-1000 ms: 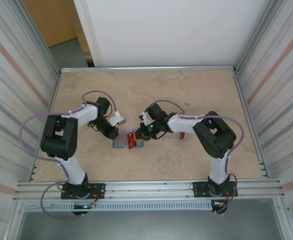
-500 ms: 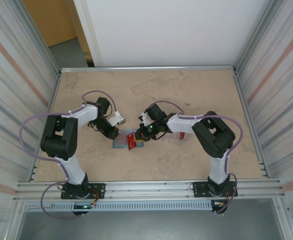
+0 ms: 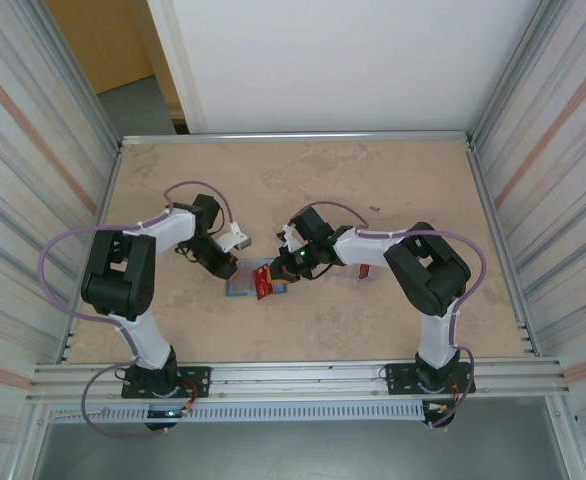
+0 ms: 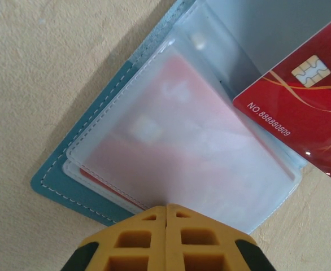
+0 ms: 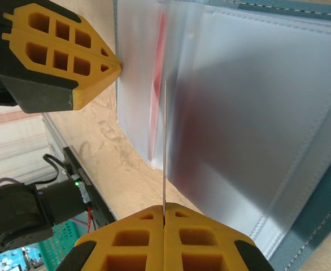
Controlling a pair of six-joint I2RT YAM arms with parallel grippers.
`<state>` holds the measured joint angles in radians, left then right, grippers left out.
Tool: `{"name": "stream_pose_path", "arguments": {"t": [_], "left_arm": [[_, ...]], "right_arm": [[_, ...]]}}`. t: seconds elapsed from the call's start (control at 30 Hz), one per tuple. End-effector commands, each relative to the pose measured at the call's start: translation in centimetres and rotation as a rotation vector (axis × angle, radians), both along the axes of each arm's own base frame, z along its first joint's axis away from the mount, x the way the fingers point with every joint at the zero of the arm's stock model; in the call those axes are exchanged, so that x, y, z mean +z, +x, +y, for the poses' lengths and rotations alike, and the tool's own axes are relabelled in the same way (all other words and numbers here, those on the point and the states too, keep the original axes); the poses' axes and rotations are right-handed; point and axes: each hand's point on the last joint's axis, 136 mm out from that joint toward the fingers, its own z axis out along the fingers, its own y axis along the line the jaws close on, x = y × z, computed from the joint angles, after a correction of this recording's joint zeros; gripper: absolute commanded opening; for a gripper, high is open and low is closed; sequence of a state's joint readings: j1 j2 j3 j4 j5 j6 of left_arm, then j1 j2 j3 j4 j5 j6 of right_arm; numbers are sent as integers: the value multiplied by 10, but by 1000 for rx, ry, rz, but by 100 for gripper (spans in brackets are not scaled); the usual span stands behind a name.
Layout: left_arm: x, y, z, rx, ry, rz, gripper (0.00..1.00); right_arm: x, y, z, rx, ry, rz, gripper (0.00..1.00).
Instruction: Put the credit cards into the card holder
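The teal-blue card holder [image 3: 241, 288] lies open on the table, its clear sleeves [image 4: 171, 141] facing up. A red credit card shows faintly inside one sleeve [image 4: 154, 132]. My left gripper [image 3: 230, 269] is shut, and its fingertips [image 4: 166, 210] press on the sleeve's near edge. My right gripper [image 3: 276, 270] is shut on another red credit card [image 4: 301, 107]. That card is seen edge-on [image 5: 164, 141] in the right wrist view, with its far end at the sleeves. The holder's stitched teal cover [image 5: 315, 226] shows there too.
A further red card [image 3: 364, 270] lies on the table beside the right forearm. Metal rails [image 3: 293, 135] frame the beige tabletop on all sides. The left gripper's yellow fingers [image 5: 69, 62] sit close to the held card.
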<state>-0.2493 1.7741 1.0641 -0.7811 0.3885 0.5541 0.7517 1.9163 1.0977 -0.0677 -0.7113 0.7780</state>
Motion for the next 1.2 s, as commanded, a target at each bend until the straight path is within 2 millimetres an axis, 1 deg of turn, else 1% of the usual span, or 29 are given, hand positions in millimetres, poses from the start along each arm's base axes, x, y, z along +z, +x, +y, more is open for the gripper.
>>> {"name": "stream_pose_path", "arguments": {"t": [0.0, 0.33, 0.57, 0.83, 1.17], "left_arm": [[-11, -8, 2, -23, 26, 35, 0], [-12, -8, 3, -23, 32, 39, 0], [-12, -8, 3, -23, 30, 38, 0], [-12, -8, 3, -23, 28, 40, 0], [-13, -8, 3, -22, 29, 44, 0]], "right_arm": [[25, 4, 4, 0, 41, -36, 0], [27, 4, 3, -2, 45, -40, 0], [16, 1, 10, 15, 39, -15, 0], [4, 2, 9, 9, 22, 4, 0], [12, 3, 10, 15, 36, -13, 0]]}}
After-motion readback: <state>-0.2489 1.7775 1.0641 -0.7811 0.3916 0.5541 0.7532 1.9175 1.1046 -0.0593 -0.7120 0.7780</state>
